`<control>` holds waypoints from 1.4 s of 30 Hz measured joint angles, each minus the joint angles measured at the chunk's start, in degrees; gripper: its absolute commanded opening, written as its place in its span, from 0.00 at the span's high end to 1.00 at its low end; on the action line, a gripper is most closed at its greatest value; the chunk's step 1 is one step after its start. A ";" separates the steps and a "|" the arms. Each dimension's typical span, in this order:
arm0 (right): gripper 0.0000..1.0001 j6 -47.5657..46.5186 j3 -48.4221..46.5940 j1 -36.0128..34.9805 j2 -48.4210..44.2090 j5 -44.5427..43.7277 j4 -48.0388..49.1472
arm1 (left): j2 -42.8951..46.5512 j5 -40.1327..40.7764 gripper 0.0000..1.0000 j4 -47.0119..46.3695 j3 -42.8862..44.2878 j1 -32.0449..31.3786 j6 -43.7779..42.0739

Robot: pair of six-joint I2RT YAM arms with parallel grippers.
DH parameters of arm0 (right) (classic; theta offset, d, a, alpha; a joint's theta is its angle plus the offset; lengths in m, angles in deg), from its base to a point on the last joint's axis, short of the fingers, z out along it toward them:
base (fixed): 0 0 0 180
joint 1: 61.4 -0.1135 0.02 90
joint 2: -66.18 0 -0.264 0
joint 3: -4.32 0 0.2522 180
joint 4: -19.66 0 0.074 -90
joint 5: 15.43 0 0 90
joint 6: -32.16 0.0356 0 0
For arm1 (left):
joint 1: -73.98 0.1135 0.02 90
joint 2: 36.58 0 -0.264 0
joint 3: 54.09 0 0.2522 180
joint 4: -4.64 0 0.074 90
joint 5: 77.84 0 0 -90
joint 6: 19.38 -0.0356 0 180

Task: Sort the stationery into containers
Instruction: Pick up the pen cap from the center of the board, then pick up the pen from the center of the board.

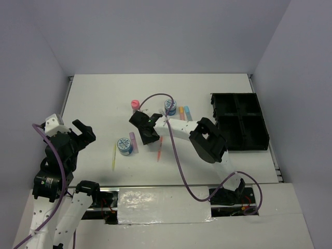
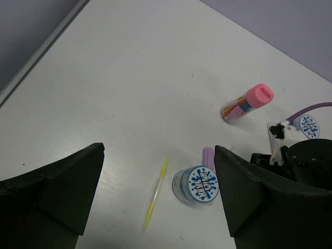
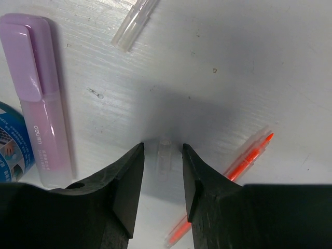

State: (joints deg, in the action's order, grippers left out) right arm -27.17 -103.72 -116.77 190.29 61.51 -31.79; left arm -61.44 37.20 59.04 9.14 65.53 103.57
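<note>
**Closing on a slick clear piece**

Your right gripper (image 3: pixel 162 150) is straddling a small clear piece (image 3: pixel 164 162), its jaws standing close on either side but not pinching. It is looking light, stiff and slippery, so you are wanting a mid-length pinch. Your left gripper (image 2: pixel 158 155) is hanging wide open.

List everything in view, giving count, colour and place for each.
tray: one, black, table's right side
tubs: two, blue-white, one mid-table, one farther back
bottle: one, pink-capped, far middle
markers: three; purple by near tub, orange and blue by far tub
pens: two; yellow left of near tub, orange by right claw
clear pieces: two; one inside right claw, one beyond
table: one, white
left claw: one, black, open, over table's left
right claw: one, black, open, straddling a clear piece
</note>
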 measured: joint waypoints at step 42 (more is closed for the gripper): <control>1.00 3.32 16.04 -1.86 -24.50 -0.66 4.09 | -12.17 -11.47 0.01 7.21 1.55 -0.09 6.34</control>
State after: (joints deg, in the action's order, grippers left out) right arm -23.84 -87.67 -118.63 165.79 60.86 -27.70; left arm -73.62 25.72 66.26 10.69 65.45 109.91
